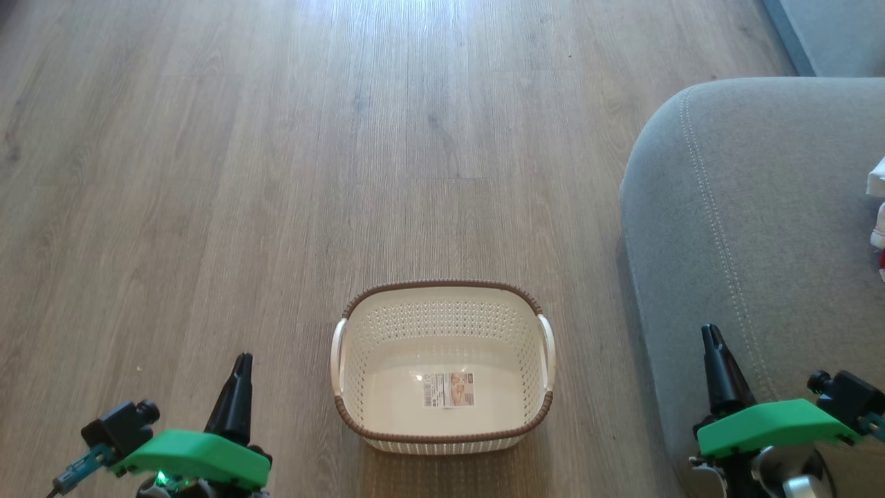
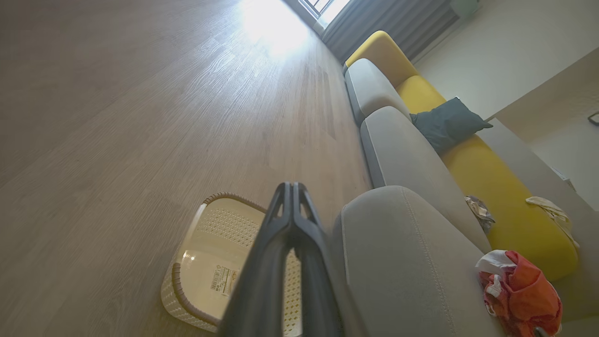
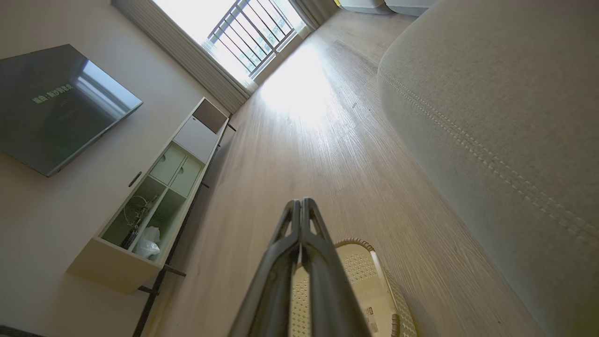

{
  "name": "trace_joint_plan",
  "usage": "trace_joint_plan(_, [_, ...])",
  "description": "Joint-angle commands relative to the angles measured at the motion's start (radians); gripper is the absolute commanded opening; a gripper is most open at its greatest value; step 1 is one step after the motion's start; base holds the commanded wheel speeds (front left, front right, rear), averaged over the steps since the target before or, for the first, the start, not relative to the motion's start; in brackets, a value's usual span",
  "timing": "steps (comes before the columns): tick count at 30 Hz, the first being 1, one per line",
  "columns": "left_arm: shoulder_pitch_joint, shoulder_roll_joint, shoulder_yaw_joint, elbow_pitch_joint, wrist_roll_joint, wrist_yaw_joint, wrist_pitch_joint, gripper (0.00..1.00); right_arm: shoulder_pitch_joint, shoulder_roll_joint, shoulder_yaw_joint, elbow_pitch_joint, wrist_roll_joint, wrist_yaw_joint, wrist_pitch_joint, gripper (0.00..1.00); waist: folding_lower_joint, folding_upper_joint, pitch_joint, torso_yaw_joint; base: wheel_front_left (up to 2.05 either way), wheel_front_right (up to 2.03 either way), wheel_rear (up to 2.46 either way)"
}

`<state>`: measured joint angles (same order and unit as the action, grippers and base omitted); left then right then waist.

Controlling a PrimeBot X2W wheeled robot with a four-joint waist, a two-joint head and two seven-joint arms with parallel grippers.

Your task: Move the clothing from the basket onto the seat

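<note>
Standing on the wood floor (image 1: 207, 173) between the two grippers, the basket (image 1: 442, 283) shows a bare cream bottom with a paper label (image 1: 449, 389) stuck flat on it. A narrow strip of floor separates its right handle from the seat (image 1: 760, 228), whose rounded grey corner and pale seam rise just to the right.

The clothing (image 2: 522, 295) lies on the seat as one crumpled red heap with white trim, well right of the basket and close to the yellow backrest (image 2: 491, 187). From the head camera only a sliver of it (image 1: 878, 235) peeks in at the right edge.

The left gripper (image 1: 242, 363) hangs over the floor near and left of the basket, fingers pressed together and gripping nothing. In its own wrist camera the closed fingers (image 2: 299, 243) cover part of the basket's right side. The right gripper (image 1: 710, 335) is likewise closed and empty (its tip sits over the seat's near left edge).

Farther along the sofa lie a dark cushion (image 2: 447, 124), a small crumpled cloth (image 2: 478, 210) and a pale cloth (image 2: 554, 210) on the backrest. Across the room, left of the floor, stand a low cabinet (image 3: 154, 196) and a wall TV (image 3: 56, 103). A barred window (image 3: 243, 28) at the far end throws glare on the boards.
</note>
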<state>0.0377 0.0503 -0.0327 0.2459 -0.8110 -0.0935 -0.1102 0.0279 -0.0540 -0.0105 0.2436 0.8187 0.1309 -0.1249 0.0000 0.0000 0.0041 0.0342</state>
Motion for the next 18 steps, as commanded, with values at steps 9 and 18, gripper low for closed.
trace_joint_plan(9, [-0.063, 0.0, 0.037, -0.023, -0.109, -0.009, 0.031, 0.0, -0.064, -0.015, -0.006, -0.025, 0.113, 0.0, 0.029, 0.0, 0.0, 0.0, 0.0, -0.004, 0.0, 0.0, 0.0])
trace_joint_plan(18, [-0.075, 0.0, 0.052, -0.02, -0.204, -0.013, 0.057, 0.0, -0.074, -0.016, -0.016, -0.021, 0.21, 0.0, 0.054, 0.0, 0.0, 0.0, 0.0, -0.008, 0.0, 0.0, 0.0])
